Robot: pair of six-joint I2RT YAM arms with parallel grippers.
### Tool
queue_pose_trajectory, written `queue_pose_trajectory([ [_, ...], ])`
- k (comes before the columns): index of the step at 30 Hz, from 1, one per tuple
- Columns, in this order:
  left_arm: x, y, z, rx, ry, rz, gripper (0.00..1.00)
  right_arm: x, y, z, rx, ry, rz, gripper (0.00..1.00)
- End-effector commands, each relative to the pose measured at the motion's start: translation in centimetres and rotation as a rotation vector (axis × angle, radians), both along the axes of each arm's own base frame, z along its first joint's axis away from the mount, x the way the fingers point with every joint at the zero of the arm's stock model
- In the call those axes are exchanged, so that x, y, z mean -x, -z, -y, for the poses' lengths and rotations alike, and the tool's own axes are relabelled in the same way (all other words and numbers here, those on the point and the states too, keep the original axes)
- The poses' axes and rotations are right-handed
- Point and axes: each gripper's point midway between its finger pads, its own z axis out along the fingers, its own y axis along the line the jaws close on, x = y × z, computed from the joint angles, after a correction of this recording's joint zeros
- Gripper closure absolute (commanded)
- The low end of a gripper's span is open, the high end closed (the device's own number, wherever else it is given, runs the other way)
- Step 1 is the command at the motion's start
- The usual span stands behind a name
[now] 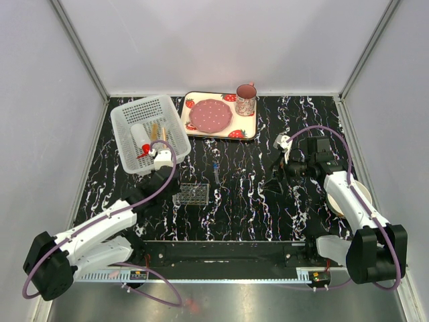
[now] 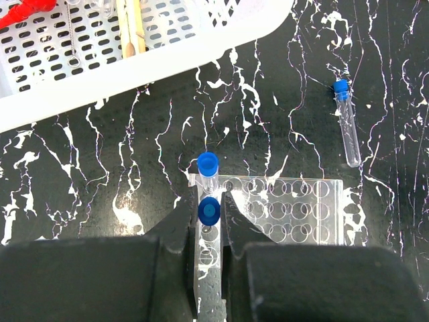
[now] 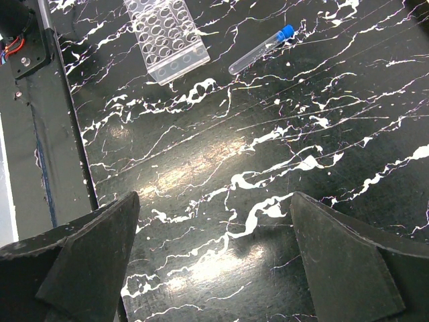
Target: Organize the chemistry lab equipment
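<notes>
Tabletop [image 1: 255, 215] of black, white-veined stone carries the clear grid rack [image 1: 192, 194] near its middle. The left tool [image 2: 209, 206] is down at the rack's left end, its fingers drawn narrow on the gripped tube [image 2: 209, 212], a blue-capped tube upright in a rack hole and seen cap-on. Just beyond it, at the rack's far-left corner, the standing tube [image 2: 208, 176] is also in the rack, blue cap up.

The loose tube [image 2: 347, 127] lies flat on the tabletop, apart from the rack and beyond its right end, cap pointing away from the arms. To its right the right tool [image 3: 218, 261] hangs with fingers spread wide above bare stone, holding nothing.

At the far left, the white perforated basket [image 2: 167, 60] holds the red-capped bottle [image 1: 139, 136] and the wooden sticks [image 2: 131, 27]. Along the far edge sits the strawberry tray [image 1: 190, 102] with the pink plate [image 1: 210, 115] and the mug [image 1: 246, 99]. The cream bowl [image 1: 354, 190] is at the right edge, partly hidden by the right arm.
</notes>
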Motion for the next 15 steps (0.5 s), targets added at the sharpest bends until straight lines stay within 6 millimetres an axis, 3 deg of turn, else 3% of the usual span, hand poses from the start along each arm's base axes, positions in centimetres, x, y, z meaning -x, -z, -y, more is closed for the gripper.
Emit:
queue_pose_trajectory([
  [1,-0.35,0.04,0.44,0.020,0.011,0.014,0.96,0.03,-0.04,0.10,0.001,-0.007,0.003,0.00],
  [15,0.07,-0.76,0.09,0.009,0.019,0.009,0.95,0.05,0.01,0.10,0.001,-0.007,0.000,0.00],
])
